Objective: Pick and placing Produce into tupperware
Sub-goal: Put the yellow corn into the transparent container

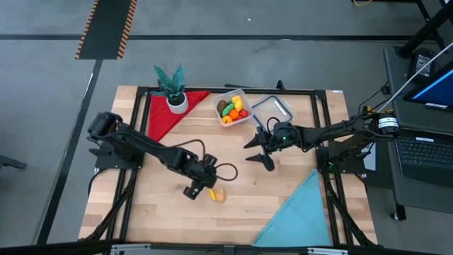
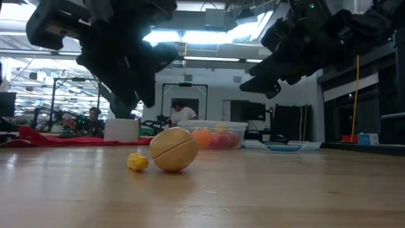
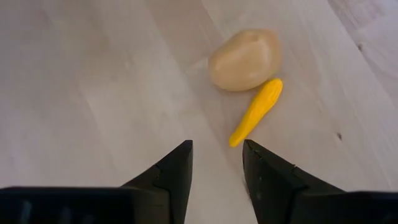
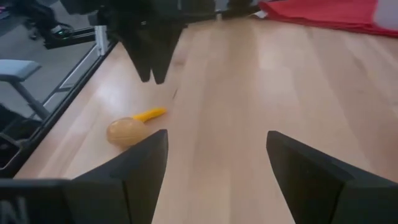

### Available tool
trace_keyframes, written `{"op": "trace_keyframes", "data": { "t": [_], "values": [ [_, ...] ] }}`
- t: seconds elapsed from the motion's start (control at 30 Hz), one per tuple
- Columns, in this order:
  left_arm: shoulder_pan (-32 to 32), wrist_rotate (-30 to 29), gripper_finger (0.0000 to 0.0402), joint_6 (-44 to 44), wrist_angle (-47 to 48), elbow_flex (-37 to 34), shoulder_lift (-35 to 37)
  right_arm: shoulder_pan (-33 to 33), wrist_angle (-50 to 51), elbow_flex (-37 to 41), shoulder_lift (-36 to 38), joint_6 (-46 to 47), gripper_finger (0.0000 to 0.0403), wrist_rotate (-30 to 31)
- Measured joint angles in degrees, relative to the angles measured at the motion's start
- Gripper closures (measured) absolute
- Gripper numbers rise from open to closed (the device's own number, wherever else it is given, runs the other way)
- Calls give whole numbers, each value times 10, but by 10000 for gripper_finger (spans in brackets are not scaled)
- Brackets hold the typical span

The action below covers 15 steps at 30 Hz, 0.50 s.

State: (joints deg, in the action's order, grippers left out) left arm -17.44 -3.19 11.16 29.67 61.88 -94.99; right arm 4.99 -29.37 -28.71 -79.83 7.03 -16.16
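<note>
Two pieces of produce lie on the bare wood: a tan potato-like piece point(image 1: 221, 195) point(image 3: 244, 59) and a slim yellow squash point(image 1: 211, 193) point(image 3: 256, 111) resting against it. My left gripper point(image 1: 202, 188) point(image 3: 216, 149) hovers just above and beside them, open with a narrow gap and touching nothing. The clear tupperware point(image 1: 234, 108) point(image 2: 212, 136) stands near the table's far edge and holds several orange, green and red pieces. My right gripper point(image 1: 256, 152) point(image 4: 217, 149) hangs wide open over the table's middle, between the tupperware and the loose pieces.
A clear lid with a dark rim point(image 1: 272, 108) lies right of the tupperware. The potted plant point(image 1: 173, 88) stands on a red cloth point(image 1: 166, 113) at the far left. A blue cloth point(image 1: 301, 212) covers the near right corner. People sit in the room beyond the table point(image 2: 183, 113).
</note>
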Motion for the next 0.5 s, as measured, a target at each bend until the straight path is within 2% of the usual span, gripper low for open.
{"op": "trace_keyframes", "data": {
  "t": [0.17,0.5],
  "values": [
    [-10,11,276,0,0,17,-41,-1,7,0,0,0,129,-35],
    [-28,15,275,0,-4,41,-82,-24,10,0,0,-2,129,-35]
  ]
}}
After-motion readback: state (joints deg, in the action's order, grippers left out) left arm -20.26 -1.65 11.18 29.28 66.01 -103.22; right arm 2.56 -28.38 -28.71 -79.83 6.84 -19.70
